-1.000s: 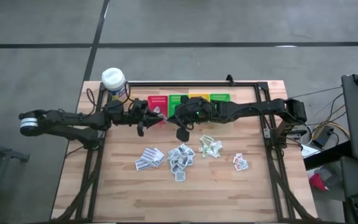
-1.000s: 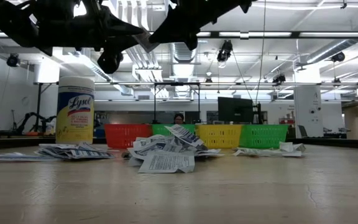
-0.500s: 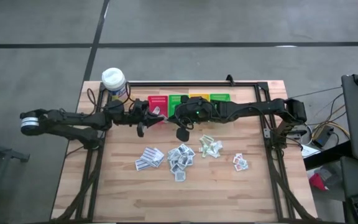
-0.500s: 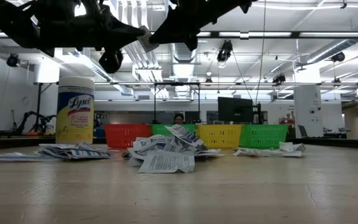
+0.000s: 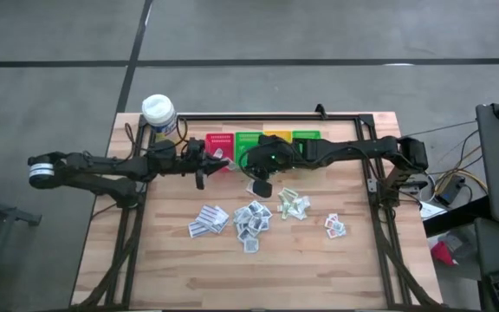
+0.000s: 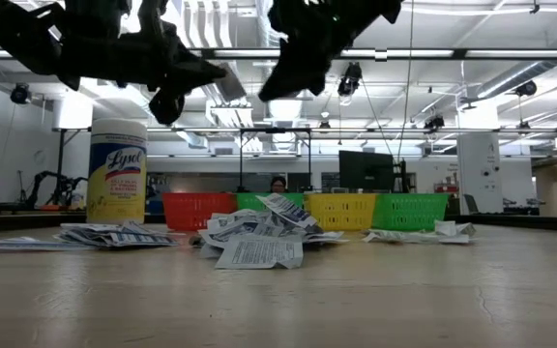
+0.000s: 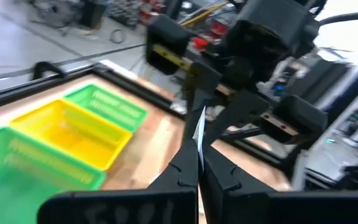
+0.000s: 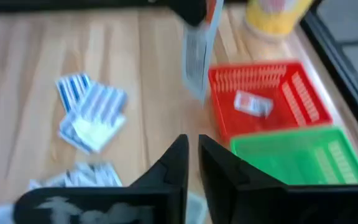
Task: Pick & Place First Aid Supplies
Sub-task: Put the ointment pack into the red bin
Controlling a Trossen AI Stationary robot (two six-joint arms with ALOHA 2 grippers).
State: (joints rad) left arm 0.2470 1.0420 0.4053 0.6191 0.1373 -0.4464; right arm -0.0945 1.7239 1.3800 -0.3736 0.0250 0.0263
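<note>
Most of the first aid packets point(image 5: 251, 217) lie unsorted in loose heaps on the desk point(image 5: 171, 260), seen from above, in front of a row of red point(image 5: 221, 141), green point(image 5: 249, 139), yellow and second green bins at the far edge. Both arms meet just before the red bin: the left claw point(image 5: 212, 161) is clamped on one thin packet, while the right claw point(image 5: 261, 185) hangs beside it in front of the first green bin.

Level with the desk, the heaps point(image 6: 254, 237) sit undisturbed before the four bins, a tall wipes canister point(image 6: 116, 171) at the side.

Past the left claw's closed fingers point(image 7: 188, 174), a white sachet point(image 7: 199, 134) stands edge-on between the tips.

From the right wrist, its own claw point(image 8: 192, 144) is slightly parted and empty; one sachet point(image 8: 253, 103) already rests in the red bin point(image 8: 303, 99), and the held packet point(image 8: 199, 56) dangles just short of it. Judging by this, sorting has barely begun.
</note>
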